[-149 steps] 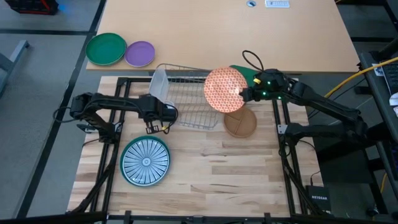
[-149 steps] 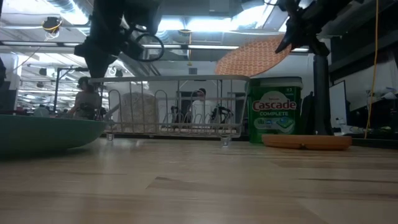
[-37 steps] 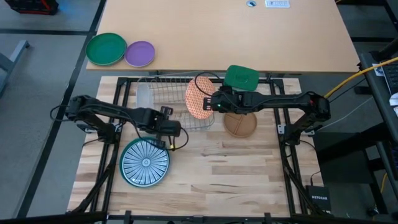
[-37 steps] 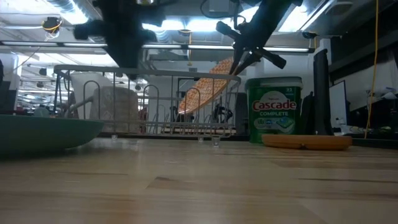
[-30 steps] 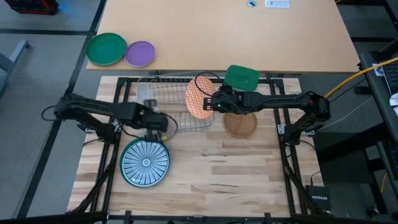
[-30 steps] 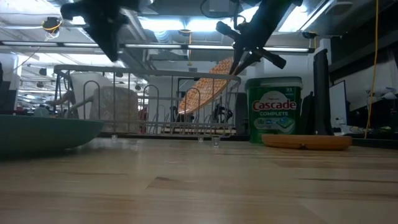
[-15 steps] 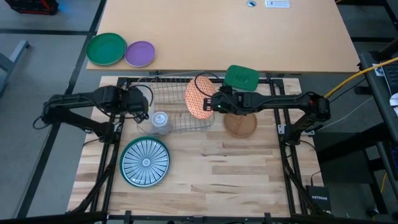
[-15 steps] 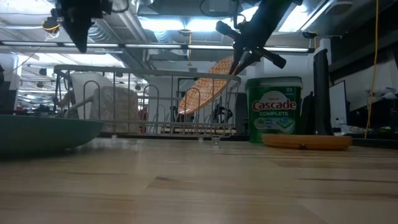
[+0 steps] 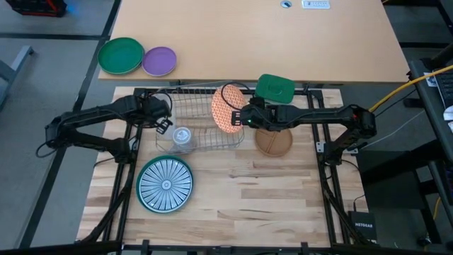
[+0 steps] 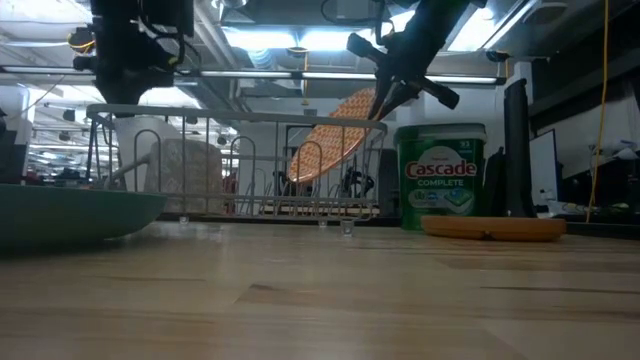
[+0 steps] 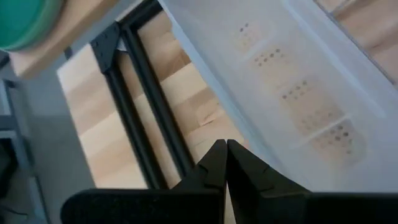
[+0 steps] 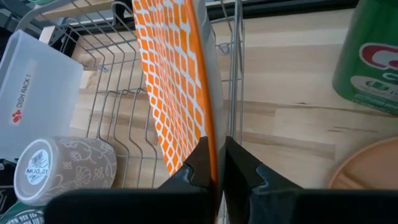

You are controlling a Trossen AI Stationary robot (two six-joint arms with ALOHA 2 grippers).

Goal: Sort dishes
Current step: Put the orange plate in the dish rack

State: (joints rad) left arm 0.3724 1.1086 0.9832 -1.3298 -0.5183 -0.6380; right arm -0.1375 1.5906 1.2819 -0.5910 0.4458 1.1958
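right fingers (image 12: 217,163) clamped on the orange plate's (image 12: 176,81) rim, tilted in the rack (image 9: 202,120); stiff, breakable, slippery, so keep the edge grip. left fingers (image 11: 225,163) together, empty.

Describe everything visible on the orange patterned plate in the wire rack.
The round orange plate with a white lattice pattern has a pale rim and underside and looks like glazed ceramic. It stands on edge, tilted, inside the wire dish rack at its right end, lower edge down among the wires. The right gripper is shut on its rim. A patterned mug lies in the same rack, apart from it. The green canister and the brown plate sit outside the rack.
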